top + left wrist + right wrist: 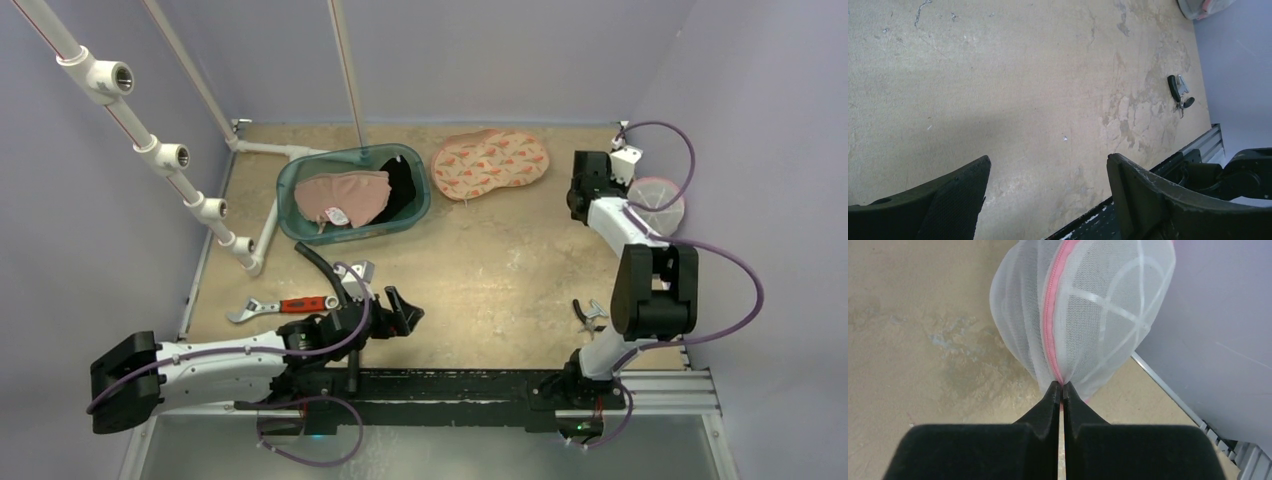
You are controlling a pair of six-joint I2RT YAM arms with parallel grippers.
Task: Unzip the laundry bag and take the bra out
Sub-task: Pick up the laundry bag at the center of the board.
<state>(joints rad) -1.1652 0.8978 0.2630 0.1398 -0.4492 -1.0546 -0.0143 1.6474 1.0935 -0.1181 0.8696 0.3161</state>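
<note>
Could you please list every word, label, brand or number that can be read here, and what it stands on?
None can be read.
A white tag on the pink garment in the teal basket: a reddish mark, too small to read.
The laundry bag and the wrench show no print.

A teal basket of pink and black garments is set on the tabletop beside a patterned cloth; a red-handled wrench and pliers are laid well apart.

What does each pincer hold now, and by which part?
The right pincer pinches the laundry bag at its pink zipper. The left pincer holds nothing.
</note>
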